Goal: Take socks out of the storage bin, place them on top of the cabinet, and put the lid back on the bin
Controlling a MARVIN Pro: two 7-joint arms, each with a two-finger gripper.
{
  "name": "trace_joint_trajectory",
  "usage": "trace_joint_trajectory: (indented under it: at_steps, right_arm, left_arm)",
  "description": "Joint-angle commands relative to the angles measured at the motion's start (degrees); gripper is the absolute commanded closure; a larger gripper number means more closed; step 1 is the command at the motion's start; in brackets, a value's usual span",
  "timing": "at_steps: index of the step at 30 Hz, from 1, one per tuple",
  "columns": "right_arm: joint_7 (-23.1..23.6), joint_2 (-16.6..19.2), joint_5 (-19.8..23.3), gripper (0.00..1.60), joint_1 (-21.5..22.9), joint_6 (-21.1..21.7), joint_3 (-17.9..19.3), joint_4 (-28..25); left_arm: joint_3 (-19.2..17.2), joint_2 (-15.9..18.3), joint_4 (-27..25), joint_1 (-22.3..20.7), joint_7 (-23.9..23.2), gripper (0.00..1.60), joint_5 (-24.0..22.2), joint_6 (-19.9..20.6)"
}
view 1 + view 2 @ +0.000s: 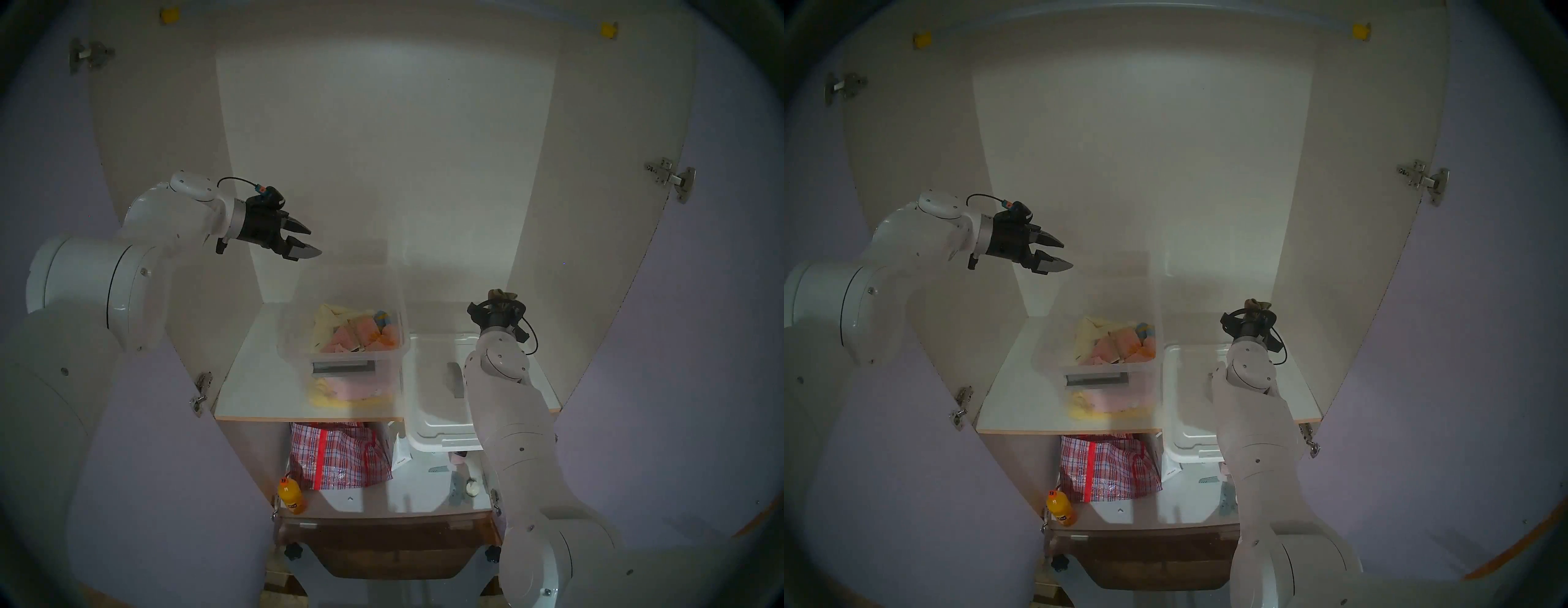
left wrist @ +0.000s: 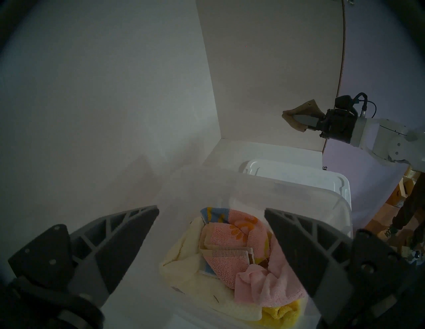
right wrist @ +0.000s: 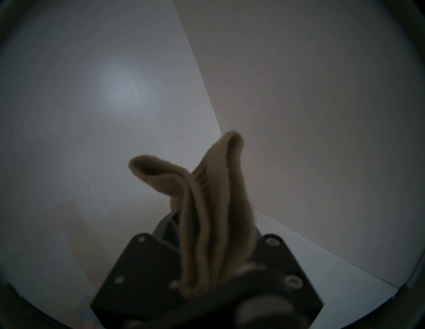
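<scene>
Socks (image 3: 213,206) fill the right-wrist view, clamped mid-fold in the right hand (image 2: 303,120) above the lid (image 1: 437,395) on the cabinet (image 1: 254,395) shelf — soft, light, floppy ends; left hand (image 1: 306,243) gapes empty over the storage bin (image 1: 343,339).

Dim room, lilac walls (image 1: 721,339)
</scene>
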Motion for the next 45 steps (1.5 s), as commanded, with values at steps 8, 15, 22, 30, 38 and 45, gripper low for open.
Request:
trace_joint_trajectory:
  at_steps: [8,15,22,30,38,45]
  right_arm:
    - [1.12,0.95,0.75,1.60,1.46,0.47,-0.22,-1.56]
    - [0.89,1.67,1.54,1.60,1.51,0.77,0.25,-1.37]
    - [0.61,2.00,2.46,1.60,1.40,0.84,0.79,-1.34]
    - [0.13,3.16,3.49,1.60,1.42,0.77,2.39,-1.45]
    - [0.45,3.54,4.45,1.60,1.36,0.95,3.35,-1.47]
    - [0.39,3.32,5.01,1.60,1.33,1.12,3.50,-1.23]
  left_arm:
    - [-1.40,0.01,-1.19,-1.71,-0.13,0.00,-0.79,-1.31]
    - [-2.12,0.04,-1.21,-1.49,-0.13,0.00,-0.80,-2.11]
    - [-2.76,0.07,-1.20,-1.30,-0.13,0.00,-0.79,-2.81]
    - [-3.42,0.10,-1.19,-1.10,-0.13,0.00,-0.78,-3.56]
    - [-4.22,0.13,-1.19,-0.84,-0.12,0.00,-0.76,-4.41]
    - [-4.84,0.16,-1.19,-0.64,-0.12,0.00,-0.75,-5.11]
